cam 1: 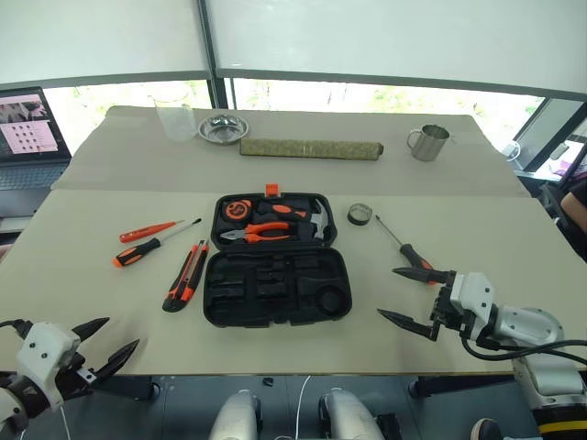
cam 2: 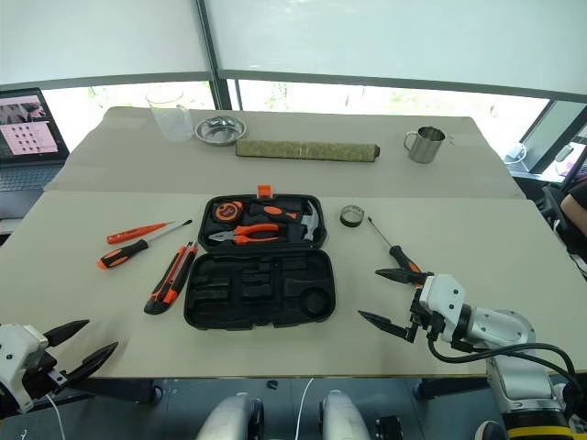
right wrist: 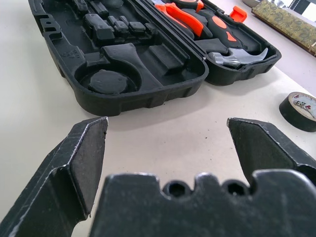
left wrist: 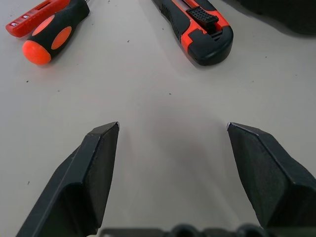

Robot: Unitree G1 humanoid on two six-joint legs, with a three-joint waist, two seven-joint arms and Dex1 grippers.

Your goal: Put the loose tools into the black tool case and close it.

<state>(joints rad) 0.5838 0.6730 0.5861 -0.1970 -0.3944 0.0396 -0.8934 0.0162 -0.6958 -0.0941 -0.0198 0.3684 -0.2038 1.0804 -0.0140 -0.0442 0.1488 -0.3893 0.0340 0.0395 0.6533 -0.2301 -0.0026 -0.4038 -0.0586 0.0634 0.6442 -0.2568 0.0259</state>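
The black tool case lies open mid-table; its far half holds pliers, a hammer and a tape measure, and its near half shows bare recesses. Left of it lie a red screwdriver, a black-orange screwdriver and the utility knife. On the case's right are the dark tape roll and a third screwdriver. My left gripper hangs open at the near left edge, short of the knife. Near that third screwdriver's handle, my right gripper is open and faces the case.
Along the far side stand a clear beaker, a metal bowl, a rolled mat and a steel mug. A laptop sits off the far left. The table's front edge runs just below both grippers.
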